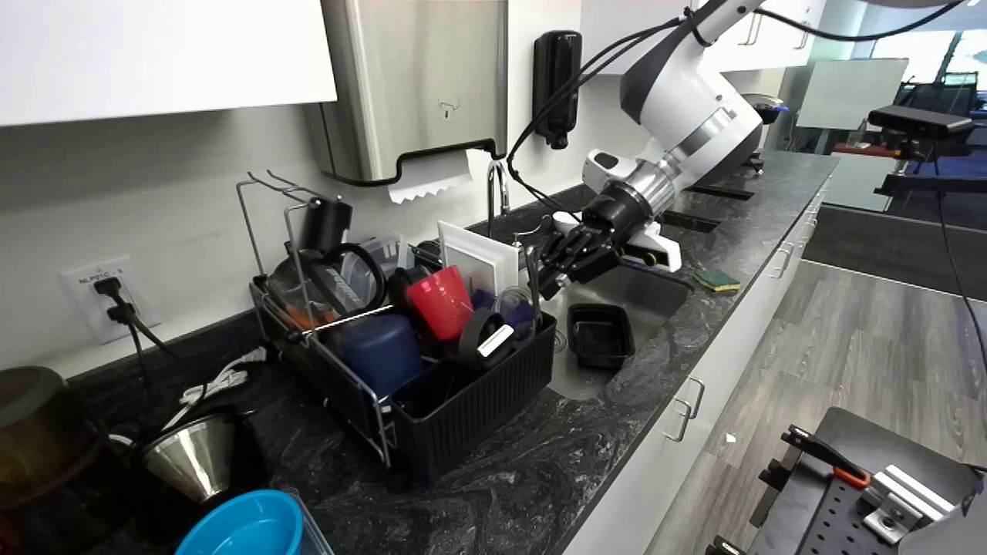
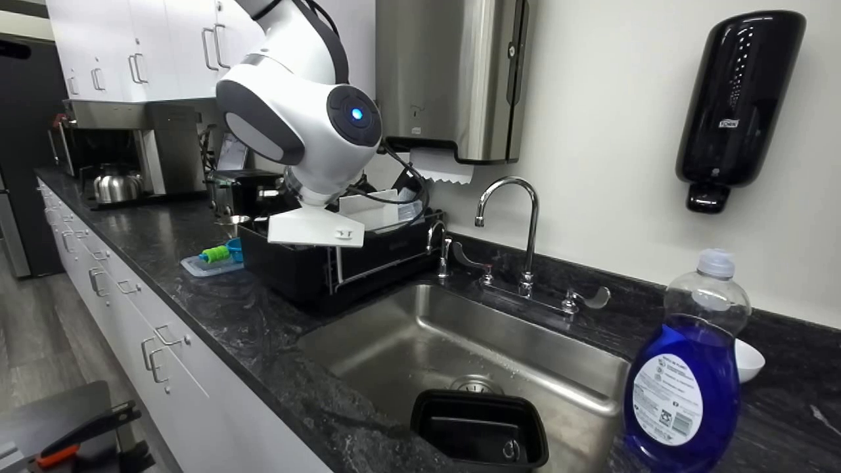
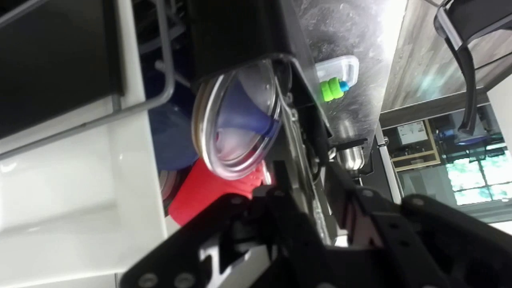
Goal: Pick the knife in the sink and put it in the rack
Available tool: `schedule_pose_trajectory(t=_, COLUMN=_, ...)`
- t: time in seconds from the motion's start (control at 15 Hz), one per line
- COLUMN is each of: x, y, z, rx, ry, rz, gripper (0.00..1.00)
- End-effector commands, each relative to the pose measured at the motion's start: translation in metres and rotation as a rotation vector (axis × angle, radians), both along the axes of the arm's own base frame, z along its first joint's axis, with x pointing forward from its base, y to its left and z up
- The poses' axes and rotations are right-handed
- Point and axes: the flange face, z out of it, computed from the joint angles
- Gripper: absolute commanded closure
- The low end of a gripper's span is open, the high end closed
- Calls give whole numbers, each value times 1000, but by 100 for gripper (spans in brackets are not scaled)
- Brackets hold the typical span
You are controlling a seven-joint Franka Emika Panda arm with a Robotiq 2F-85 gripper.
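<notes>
Holding a red cup (image 1: 441, 304) and a dark blue container (image 1: 378, 351), the rack (image 2: 394, 248) sits beside the sink (image 2: 525, 355), where a black tray (image 2: 473, 432) rests. What looks like the knife (image 1: 533, 277), silver and blurred, stands at the sink end of the caddy (image 1: 486, 416), between slightly parted fingers (image 3: 285, 182) of the gripper (image 3: 309, 173); whether they pinch it, I cannot tell. A white dish (image 3: 60, 200) stands close; open room spreads above the sink.
</notes>
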Motion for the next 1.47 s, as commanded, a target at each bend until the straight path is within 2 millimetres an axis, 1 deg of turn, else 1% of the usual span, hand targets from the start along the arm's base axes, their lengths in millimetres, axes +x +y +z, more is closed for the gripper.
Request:
schedule_pose_trajectory(t=0.0, x=-10, y=0, z=-10, rx=-27, ry=30, rz=29, gripper=39)
schedule_pose_trajectory(t=0.07, x=-12, y=0, z=-12, rx=-33, ry=36, rz=37, gripper=31)
schedule_pose_trajectory(t=0.27, x=-14, y=0, z=-13, rx=-47, ry=39, rz=53, gripper=12)
schedule_pose_trajectory(t=0.33, x=-14, y=0, z=-13, rx=-54, ry=36, rz=59, gripper=4)
schedule_pose_trajectory(t=0.4, x=-14, y=0, z=-11, rx=-63, ry=27, rz=69, gripper=1)
schedule_pose_trajectory(t=0.53, x=-15, y=2, z=-5, rx=-100, ry=6, rz=104, gripper=0)
schedule_pose_trajectory(t=0.67, x=-15, y=5, z=7, rx=-146, ry=-18, rz=157, gripper=0)
schedule_pose_trajectory(t=1.27, x=-26, y=26, z=85, rx=-293, ry=-199, rz=367, gripper=0)
schedule_pose_trajectory(t=1.4, x=-30, y=32, z=97, rx=-329, ry=-231, rz=426, gripper=0)
